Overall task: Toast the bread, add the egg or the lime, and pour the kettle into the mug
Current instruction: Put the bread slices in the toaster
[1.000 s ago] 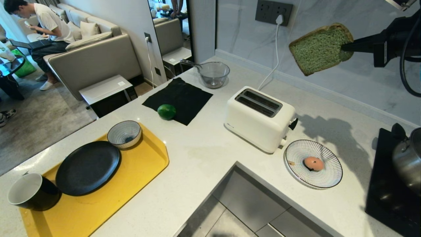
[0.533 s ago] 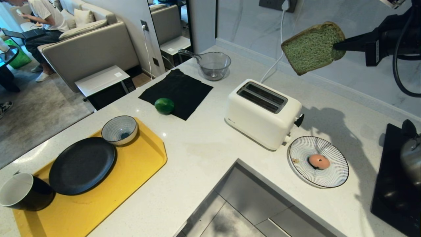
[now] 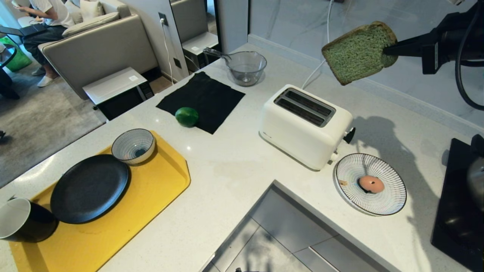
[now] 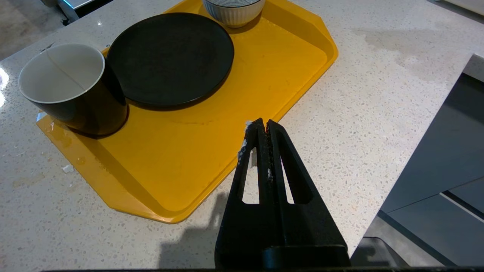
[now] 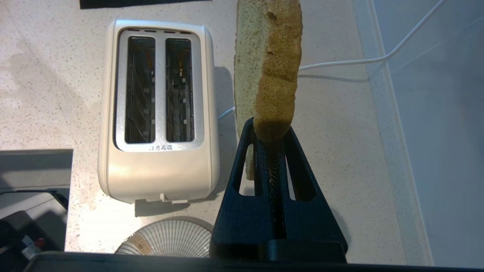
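White speckled stone counter (image 3: 234, 166) runs in an L around a recess in the near side, with a marble wall behind and a lounge with a seated person off to my left.

Largest items first: a yellow tray (image 3: 162, 181) at near left carries a black plate (image 3: 89, 187), a striped bowl (image 3: 133, 145) and the mug (image 3: 22, 224). A white two-slot toaster (image 3: 305, 126) stands mid-counter, both slots empty and facing up. A striped plate (image 3: 393, 189) just beside its lever end holds the egg (image 3: 371, 184). The lime (image 3: 186, 116) sits on the edge of a black cloth (image 3: 204, 100), with a glass bowl (image 3: 245, 68) behind it. I cannot identify the kettle with certainty.

Step in hand, in my judgement: toasting, at the carry stage. My right gripper (image 5: 273, 145) is clamped on one crusted edge of the bread (image 3: 357, 53), holding it in the air behind and to the right of the toaster, clear of it. My left gripper (image 4: 263, 126) is closed on nothing, parked above the tray's edge.

Next move calls for bringing the slice over one slot, aligning its thin edge along the slot, then lowering.

Clearances: open air surrounds the slice. The power cord (image 5: 340, 62) trails behind the toaster. The slots are narrow, so a skewed slice could catch on the rim.
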`<state>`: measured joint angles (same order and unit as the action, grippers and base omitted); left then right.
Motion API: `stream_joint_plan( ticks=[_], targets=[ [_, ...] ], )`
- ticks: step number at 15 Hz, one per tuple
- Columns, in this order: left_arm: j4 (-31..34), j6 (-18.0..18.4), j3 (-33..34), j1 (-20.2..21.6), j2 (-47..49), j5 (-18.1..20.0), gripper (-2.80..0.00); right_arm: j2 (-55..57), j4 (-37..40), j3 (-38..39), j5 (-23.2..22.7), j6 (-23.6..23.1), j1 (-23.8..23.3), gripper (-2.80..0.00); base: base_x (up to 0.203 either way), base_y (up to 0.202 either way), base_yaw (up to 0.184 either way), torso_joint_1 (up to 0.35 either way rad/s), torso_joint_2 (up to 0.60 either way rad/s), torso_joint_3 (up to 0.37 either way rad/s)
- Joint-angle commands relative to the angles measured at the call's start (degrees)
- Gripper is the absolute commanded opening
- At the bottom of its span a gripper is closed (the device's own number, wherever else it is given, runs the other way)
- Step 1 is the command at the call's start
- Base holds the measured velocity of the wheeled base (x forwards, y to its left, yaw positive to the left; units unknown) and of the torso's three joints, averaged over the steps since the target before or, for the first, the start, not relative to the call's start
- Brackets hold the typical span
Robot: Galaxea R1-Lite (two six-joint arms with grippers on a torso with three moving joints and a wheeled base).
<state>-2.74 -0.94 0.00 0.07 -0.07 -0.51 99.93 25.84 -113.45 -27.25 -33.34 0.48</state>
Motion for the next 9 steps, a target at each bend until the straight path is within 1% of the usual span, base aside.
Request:
stream_joint_plan(
  ticks=[1,3,6,7,9],
  targets=[
    [-0.05,-0.03,0.88,0.01,-0.10,-0.02,-2.80,0.70,0.17,0.07,0.76,-0.20,1.09,-2.80,0.000,0.000,0.000,0.002,0.00,-0.030],
    [-0.07,-0.03,0.97,0.01,-0.10,-0.02,-2.80,0.68,0.48,0.18,0.87,-0.18,1.74,-2.80,0.000,0.000,0.000,0.000,0.00,0.000],
    [-0.07,-0.03,0.90,0.01,-0.10,-0.02,-2.80,0.24,4.00,0.16,1.00,-0.28,4.17,-2.80,0.000,0.000,0.000,0.000,0.00,0.000],
    [-0.07,-0.03,0.95,0.01,-0.10,-0.02,-2.80,0.31,4.93,0.23,2.11,-0.53,4.92,-2.80,0.000,0.000,0.000,0.000,0.00,0.000],
    [-0.07,-0.03,0.97,0.01,-0.10,-0.02,-2.80,0.69,5.99,0.24,2.55,-0.76,5.49,-2.80,0.000,0.000,0.000,0.000,0.00,0.000]
  ],
)
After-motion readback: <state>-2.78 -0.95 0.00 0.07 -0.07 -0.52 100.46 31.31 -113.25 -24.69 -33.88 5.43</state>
